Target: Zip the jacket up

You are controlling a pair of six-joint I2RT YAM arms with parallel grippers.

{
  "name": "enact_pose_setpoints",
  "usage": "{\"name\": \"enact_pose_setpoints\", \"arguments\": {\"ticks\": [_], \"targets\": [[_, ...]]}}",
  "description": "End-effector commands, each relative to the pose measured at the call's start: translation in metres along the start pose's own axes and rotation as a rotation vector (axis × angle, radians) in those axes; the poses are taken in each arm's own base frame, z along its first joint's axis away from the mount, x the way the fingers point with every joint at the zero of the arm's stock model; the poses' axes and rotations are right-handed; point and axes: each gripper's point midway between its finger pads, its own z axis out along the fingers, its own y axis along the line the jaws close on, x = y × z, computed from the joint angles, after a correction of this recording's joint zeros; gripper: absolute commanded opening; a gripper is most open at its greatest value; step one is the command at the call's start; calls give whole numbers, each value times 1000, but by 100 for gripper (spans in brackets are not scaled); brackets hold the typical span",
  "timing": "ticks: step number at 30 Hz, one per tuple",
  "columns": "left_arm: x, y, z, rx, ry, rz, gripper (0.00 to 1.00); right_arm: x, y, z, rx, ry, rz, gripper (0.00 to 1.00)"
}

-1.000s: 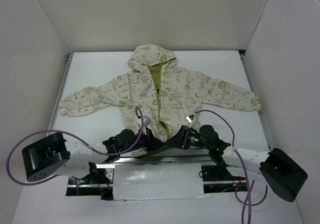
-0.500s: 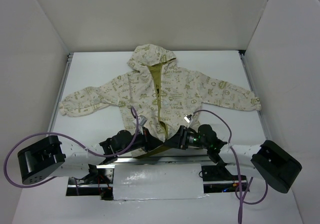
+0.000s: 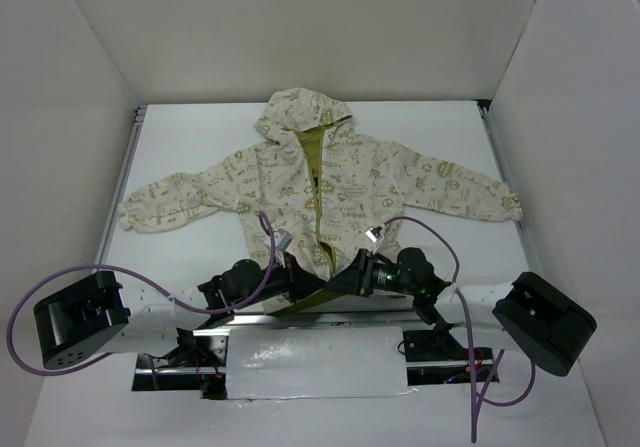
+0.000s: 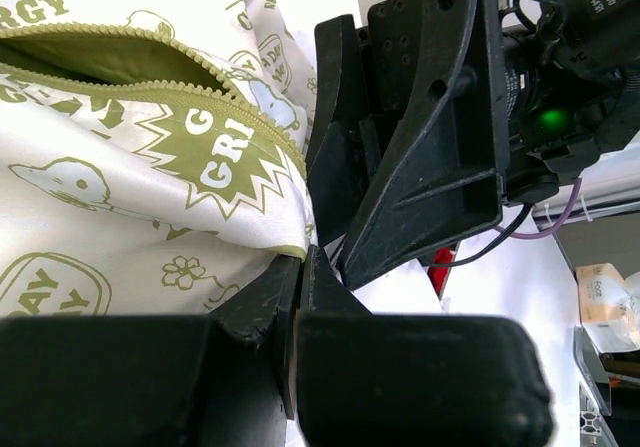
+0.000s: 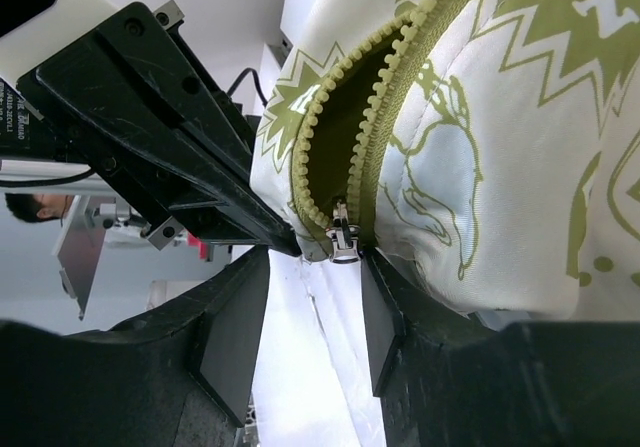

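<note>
The jacket [image 3: 290, 182] lies flat on the white table, hood away from me, cream with olive prints, its front open along the olive zipper [image 3: 318, 202]. My left gripper [image 3: 298, 275] is at the bottom hem. In the left wrist view its jaws are shut on the corner of the hem [image 4: 290, 250]. My right gripper [image 3: 347, 275] faces it from the right. In the right wrist view it [image 5: 312, 292] is open, and the small metal zipper slider [image 5: 343, 242] sits at the bottom of the zipper teeth [image 5: 330, 127], just between the fingertips [image 5: 378, 307], ungripped.
Both arms lie low along the near table edge [image 3: 320, 312], their purple cables [image 3: 60, 277] looping to the sides. White walls [image 3: 60, 117] enclose the table on three sides. The sleeves [image 3: 160, 207] spread out left and right.
Both grippers stay at the hem. The right arm's elbow has swung a little left, and the left arm's elbow has shifted slightly down and left.
</note>
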Motion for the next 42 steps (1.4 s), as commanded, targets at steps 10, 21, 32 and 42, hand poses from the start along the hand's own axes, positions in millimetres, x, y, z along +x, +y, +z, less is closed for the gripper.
{"name": "enact_pose_setpoints", "arguments": {"ticks": [10,21,32,42], "targets": [[-17,-5,-3,20,-74,4,0,28,-24,-25,23,26,32,46],[-14,-3,-1,13,-63,2,0,22,-24,-27,43,-7,0,46],[-11,-2,1,18,-55,1,0,25,-22,-29,31,1,8,41],[-13,-4,1,22,-59,4,0,26,-35,-28,79,2,19,37]]}}
